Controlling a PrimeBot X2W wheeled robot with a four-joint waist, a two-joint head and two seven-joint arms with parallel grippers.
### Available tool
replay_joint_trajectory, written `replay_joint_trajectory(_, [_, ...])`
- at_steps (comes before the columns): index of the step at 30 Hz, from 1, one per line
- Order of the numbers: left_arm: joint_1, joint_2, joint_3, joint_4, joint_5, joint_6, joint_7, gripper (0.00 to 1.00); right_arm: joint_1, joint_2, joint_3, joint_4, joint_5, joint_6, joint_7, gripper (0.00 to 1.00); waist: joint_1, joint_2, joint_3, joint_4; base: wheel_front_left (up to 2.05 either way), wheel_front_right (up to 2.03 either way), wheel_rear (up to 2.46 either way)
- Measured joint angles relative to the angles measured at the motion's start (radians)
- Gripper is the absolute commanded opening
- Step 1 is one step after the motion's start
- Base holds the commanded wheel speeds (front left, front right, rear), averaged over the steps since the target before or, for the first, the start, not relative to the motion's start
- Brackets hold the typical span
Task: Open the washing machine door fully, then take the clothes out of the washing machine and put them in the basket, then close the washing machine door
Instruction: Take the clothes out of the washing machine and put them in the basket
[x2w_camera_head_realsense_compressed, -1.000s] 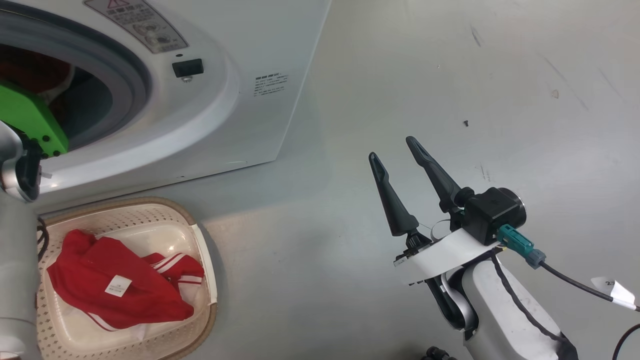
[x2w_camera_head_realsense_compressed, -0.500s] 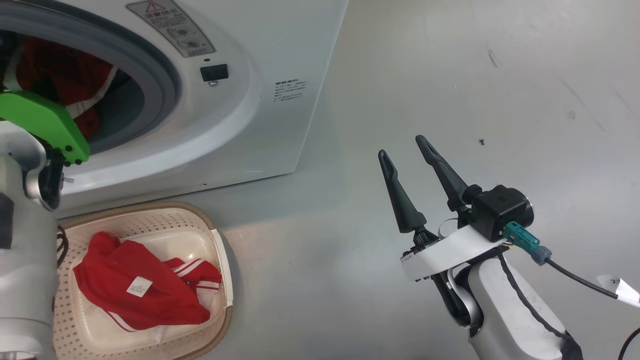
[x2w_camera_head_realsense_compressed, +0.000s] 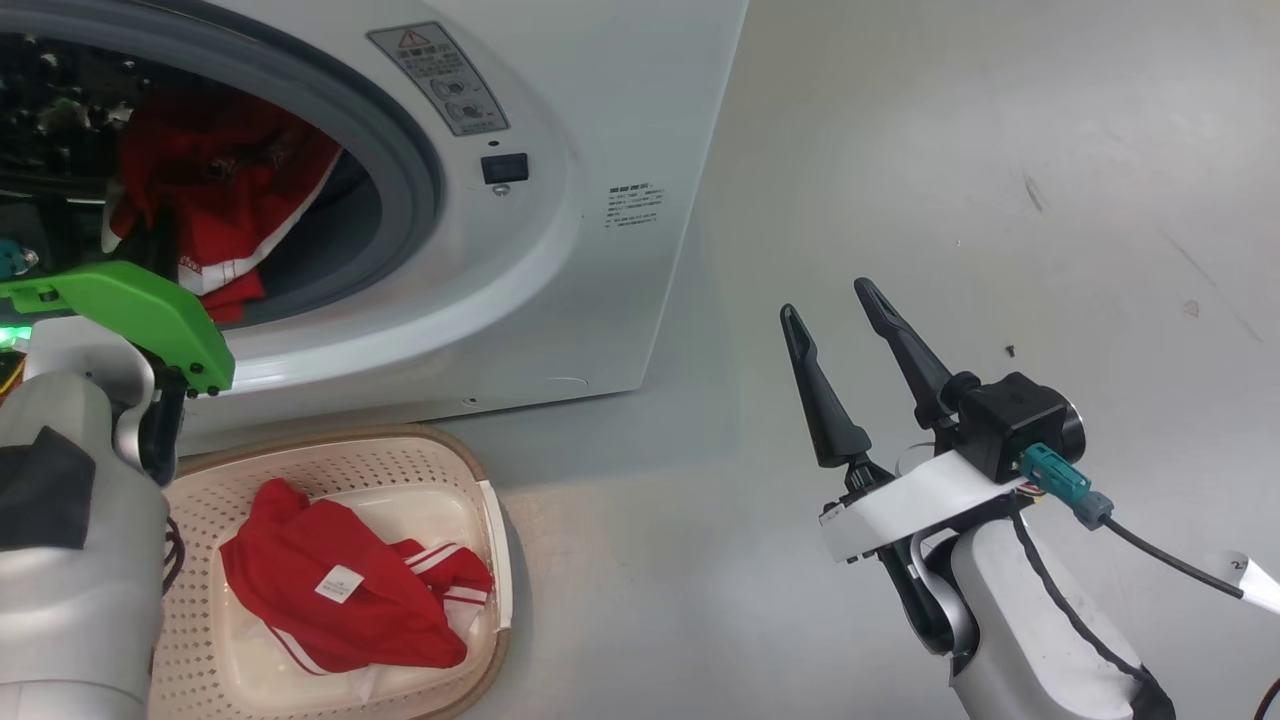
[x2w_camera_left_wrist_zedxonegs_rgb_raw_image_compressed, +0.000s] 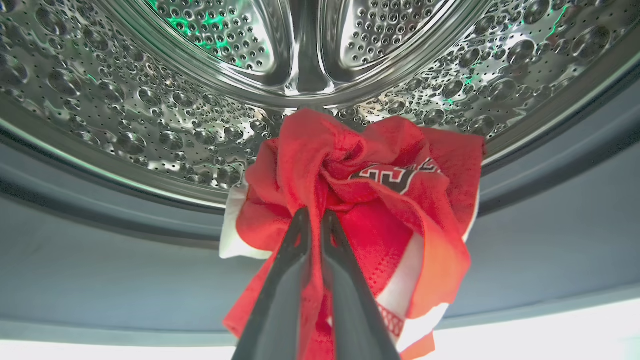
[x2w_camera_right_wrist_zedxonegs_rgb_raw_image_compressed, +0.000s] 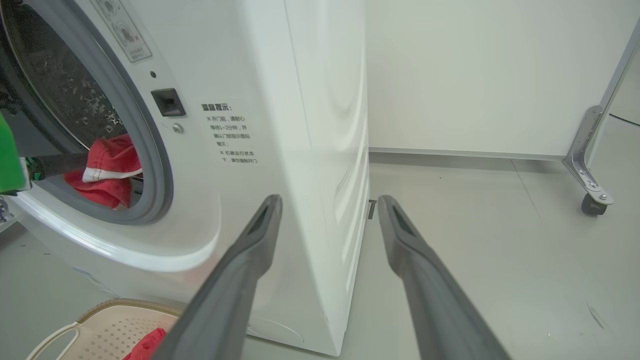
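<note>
Here, the left gripper (x2w_camera_left_wrist_zedxonegs_rgb_raw_image_compressed: 315, 216) is clamped on a fold of the clothes (x2w_camera_left_wrist_zedxonegs_rgb_raw_image_compressed: 385, 200); the red bunch bulges beyond and to the right of the fingertips, its long axis trailing back along the fingers; beneath them curves the grey rubber ring (x2w_camera_left_wrist_zedxonegs_rgb_raw_image_compressed: 125, 260), the lip the load must likely clear coming out; beyond gleams the steel drum (x2w_camera_left_wrist_zedxonegs_rgb_raw_image_compressed: 150, 125) of the washing machine (x2w_camera_head_realsense_compressed: 620, 100). Behind and below those fingers waits the basket (x2w_camera_head_realsense_compressed: 330, 462), one red garment (x2w_camera_head_realsense_compressed: 350, 600) inside; the right gripper (x2w_camera_head_realsense_compressed: 825, 298), fingers spread and empty, hangs well apart over the floor (x2w_camera_head_realsense_compressed: 1000, 150).
</note>
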Motion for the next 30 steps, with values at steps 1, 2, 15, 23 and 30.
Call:
replay_joint_trajectory(1, [0.006, -0.001, -0.003, 0.0, 0.0, -0.005, -0.011, 0.0, 0.002, 0.0, -0.003, 0.001, 0.0, 0.002, 0.0, 1.0, 0.0, 0.0, -0.007, 0.006, 0.0, 0.0, 0.0])
replay_joint_trajectory(2, [0.012, -0.002, -0.007, 0.0, 0.0, -0.007, -0.021, 0.0, 0.006, -0.001, -0.006, 0.003, 0.0, 0.006, 0.0, 1.0, 0.0, 0.0, -0.013, 0.012, 0.0, 0.0, 0.0])
replay_joint_trajectory(15, [0.152, -0.012, -0.07, -0.025, -0.001, -0.008, -0.173, 0.0, 0.058, -0.002, -0.035, 0.031, 0.0, 0.017, 0.0, 1.0, 0.0, 0.0, -0.116, 0.085, 0.0, 0.0, 0.0])
replay_joint_trajectory(23, [0.228, -0.024, -0.116, -0.071, 0.0, -0.008, -0.236, 0.0, 0.095, -0.006, -0.053, 0.041, 0.0, 0.026, 0.0, 1.0, 0.0, 0.0, -0.177, 0.125, 0.0, 0.0, 0.0])
replay_joint_trajectory(30, [0.287, -0.027, -0.124, -0.151, -0.012, -0.008, -0.255, 0.0, 0.119, -0.007, -0.061, 0.043, 0.0, 0.026, 0.0, 1.0, 0.0, 0.0, -0.222, 0.157, 0.0, 0.0, 0.0])
